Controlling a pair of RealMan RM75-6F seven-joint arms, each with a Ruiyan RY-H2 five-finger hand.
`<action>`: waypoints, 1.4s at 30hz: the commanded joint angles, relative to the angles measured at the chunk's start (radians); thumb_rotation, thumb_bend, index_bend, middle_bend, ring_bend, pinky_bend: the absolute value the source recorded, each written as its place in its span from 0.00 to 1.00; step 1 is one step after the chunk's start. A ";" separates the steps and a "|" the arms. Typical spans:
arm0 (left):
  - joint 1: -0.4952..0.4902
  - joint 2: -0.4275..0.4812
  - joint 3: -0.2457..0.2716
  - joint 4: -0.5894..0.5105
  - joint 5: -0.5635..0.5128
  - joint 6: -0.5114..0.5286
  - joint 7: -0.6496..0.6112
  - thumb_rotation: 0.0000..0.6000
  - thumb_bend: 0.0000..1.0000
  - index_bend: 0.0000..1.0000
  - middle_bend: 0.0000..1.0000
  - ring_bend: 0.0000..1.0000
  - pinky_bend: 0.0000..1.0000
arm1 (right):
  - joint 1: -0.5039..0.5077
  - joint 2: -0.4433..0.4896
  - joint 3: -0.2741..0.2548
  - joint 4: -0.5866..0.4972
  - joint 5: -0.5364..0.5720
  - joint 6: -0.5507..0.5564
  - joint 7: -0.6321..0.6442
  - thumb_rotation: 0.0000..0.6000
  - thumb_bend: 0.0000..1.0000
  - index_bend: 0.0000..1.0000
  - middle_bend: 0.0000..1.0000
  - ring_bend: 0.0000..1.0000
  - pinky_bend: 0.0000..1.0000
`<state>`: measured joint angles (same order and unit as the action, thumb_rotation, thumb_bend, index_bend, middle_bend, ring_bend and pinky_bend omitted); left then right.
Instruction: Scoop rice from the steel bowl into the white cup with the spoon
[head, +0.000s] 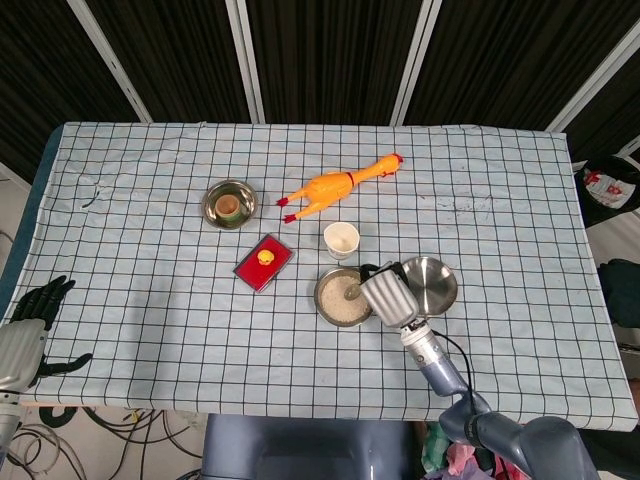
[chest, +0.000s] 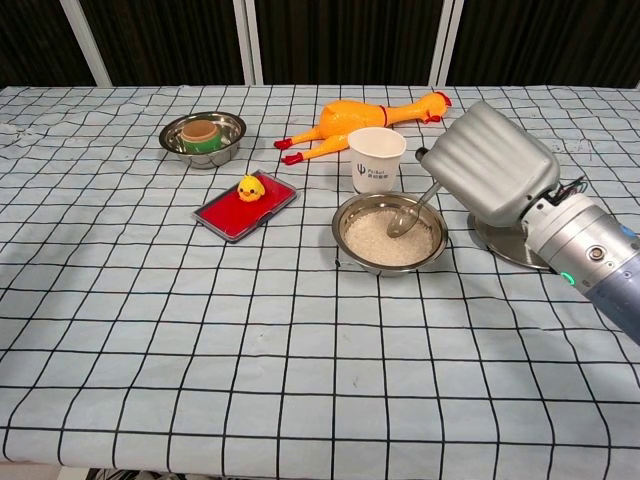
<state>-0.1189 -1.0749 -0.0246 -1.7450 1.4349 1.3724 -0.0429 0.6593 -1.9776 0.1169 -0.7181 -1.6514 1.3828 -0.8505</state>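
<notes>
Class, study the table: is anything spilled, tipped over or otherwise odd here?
No rice shows on the checked tablecloth; it sits inside the steel bowl of rice, where the metal spoon dips. The white paper cup stands upright. Only the orange rubber chicken lies on its side, an odd prop.

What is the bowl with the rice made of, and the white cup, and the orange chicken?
The rice bowl looks like polished steel: its rim is grey and shiny. The white cup seems to be paper: matte, thin-walled, with a small printed mark. The orange chicken is probably rubber or soft plastic: smooth, evenly coloured, slightly glossy.
</notes>
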 joint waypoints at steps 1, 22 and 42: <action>-0.001 0.000 0.002 -0.001 0.002 -0.002 0.001 1.00 0.02 0.00 0.00 0.00 0.00 | 0.014 -0.009 0.006 0.027 -0.004 0.007 0.014 1.00 0.44 0.74 1.00 1.00 1.00; 0.000 0.004 0.010 -0.009 0.014 -0.003 -0.009 1.00 0.02 0.00 0.00 0.00 0.00 | 0.020 -0.033 -0.026 0.174 -0.024 0.046 0.120 1.00 0.46 0.74 1.00 1.00 1.00; -0.001 -0.001 0.011 -0.007 0.012 -0.004 0.000 1.00 0.02 0.00 0.00 0.00 0.00 | -0.032 -0.074 -0.094 0.238 -0.044 0.061 0.203 1.00 0.46 0.75 1.00 1.00 1.00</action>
<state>-0.1202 -1.0759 -0.0136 -1.7522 1.4472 1.3684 -0.0431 0.6307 -2.0459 0.0259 -0.4805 -1.6954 1.4468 -0.6512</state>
